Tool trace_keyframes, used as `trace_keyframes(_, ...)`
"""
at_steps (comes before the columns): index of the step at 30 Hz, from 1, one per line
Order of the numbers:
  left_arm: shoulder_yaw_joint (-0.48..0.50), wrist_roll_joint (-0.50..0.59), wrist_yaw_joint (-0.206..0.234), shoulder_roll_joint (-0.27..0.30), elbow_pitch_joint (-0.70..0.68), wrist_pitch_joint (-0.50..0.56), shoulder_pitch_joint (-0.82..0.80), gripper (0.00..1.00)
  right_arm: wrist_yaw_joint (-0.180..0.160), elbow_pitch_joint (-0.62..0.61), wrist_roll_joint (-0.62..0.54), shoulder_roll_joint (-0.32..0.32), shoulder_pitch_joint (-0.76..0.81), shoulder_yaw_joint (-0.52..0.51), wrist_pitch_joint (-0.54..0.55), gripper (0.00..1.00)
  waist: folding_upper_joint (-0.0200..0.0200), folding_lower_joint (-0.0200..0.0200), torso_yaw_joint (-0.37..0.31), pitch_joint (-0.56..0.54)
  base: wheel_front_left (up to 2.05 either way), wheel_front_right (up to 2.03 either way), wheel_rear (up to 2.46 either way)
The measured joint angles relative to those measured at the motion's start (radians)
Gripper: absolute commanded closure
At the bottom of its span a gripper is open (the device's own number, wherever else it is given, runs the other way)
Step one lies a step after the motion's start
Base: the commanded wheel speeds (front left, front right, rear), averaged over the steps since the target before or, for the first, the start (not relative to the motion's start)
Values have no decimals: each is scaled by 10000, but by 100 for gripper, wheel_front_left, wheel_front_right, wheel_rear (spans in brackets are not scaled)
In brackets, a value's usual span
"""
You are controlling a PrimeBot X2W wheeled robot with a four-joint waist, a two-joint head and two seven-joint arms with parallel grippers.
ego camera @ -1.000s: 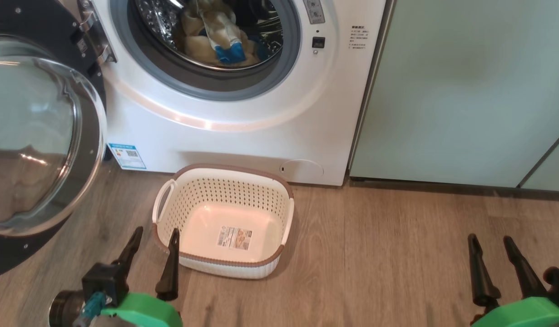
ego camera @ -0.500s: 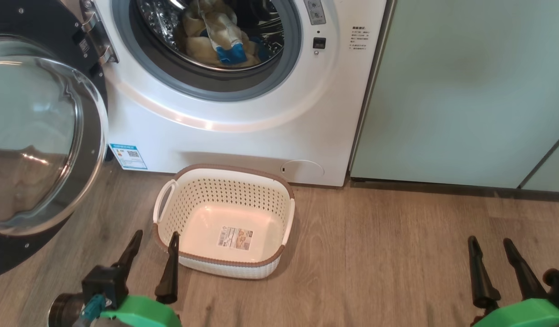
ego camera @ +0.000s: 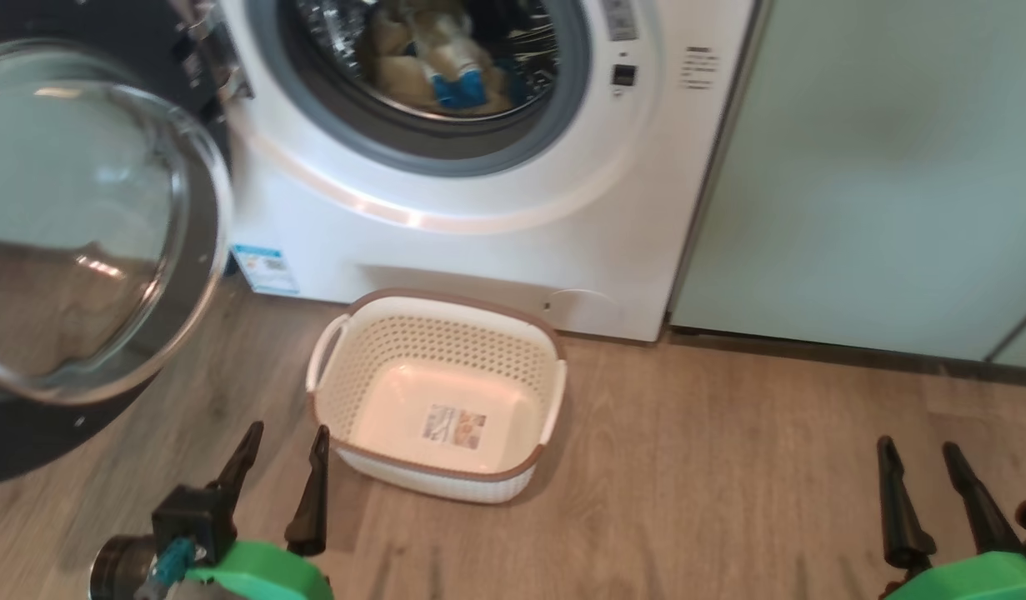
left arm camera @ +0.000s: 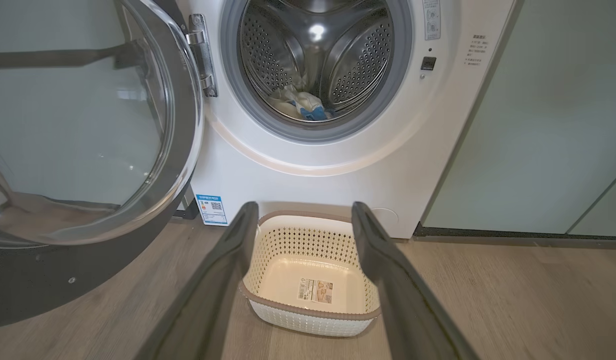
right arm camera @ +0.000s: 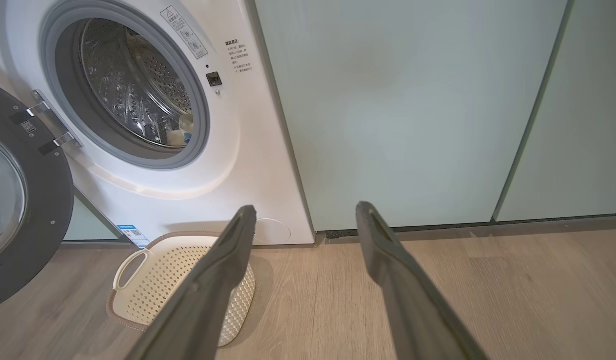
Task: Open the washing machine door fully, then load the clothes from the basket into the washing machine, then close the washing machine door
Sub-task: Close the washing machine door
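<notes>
**Subject.** The washing machine door (ego camera: 87,233) stands swung wide on its hinge (left arm camera: 203,55), which is on the left side of the drum mouth. Its glass bowl bulges toward the open floor in front of the machine. The black rim runs off the left edge of the head view, so the free edge cannot be seen there.

**Load.** The clothes (ego camera: 446,67) lie inside the steel drum, pale yellow with blue patches, behind the grey rubber ring. The basket (ego camera: 446,350) is empty down to the sticker on its base. It sits on the floor close against the foot of the washing machine (ego camera: 479,242), below the drum mouth.

**Governing relation.** Judged from this, closing the door is the step left. The door lies ahead and to the left of the left gripper (ego camera: 287,430), with the basket just to that gripper's right. The right gripper (ego camera: 919,446) is well apart, over bare floor facing the cabinets. The left arm is the nearer. The door would have to swing rightward and back toward the machine front, above the basket.

**Grippers.** Both have their jaws spread wide and hold nothing.

**Surroundings.** Wood-look plank floor (ego camera: 729,467). Pale green cabinets (ego camera: 879,167) adjoin the machine's right side. The energy sticker (ego camera: 265,268) and service flap (ego camera: 583,304) sit low on the machine front.
</notes>
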Motion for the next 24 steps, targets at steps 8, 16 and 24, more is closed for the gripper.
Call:
trace_keyframes(8, -136, 98, -253, -31, 134, -8, -501, 0, 0, -4, -4, 19, 0, -190, 0, 0, 0, 0, 1194, 73, 0, 0, 0)
trace_keyframes(16, -272, 98, -339, -90, 238, -10, -500, 0, 0, 105, 0, 27, 0, -59, -8, 0, 0, 0, 2489, -96, 0, 0, 0)
trace_keyframes(24, -188, 96, -332, -94, 278, -25, -494, 0, 0, 224, 4, 29, -6, 142, -8, 0, 0, 0, 3739, -261, 0, 0, 0)
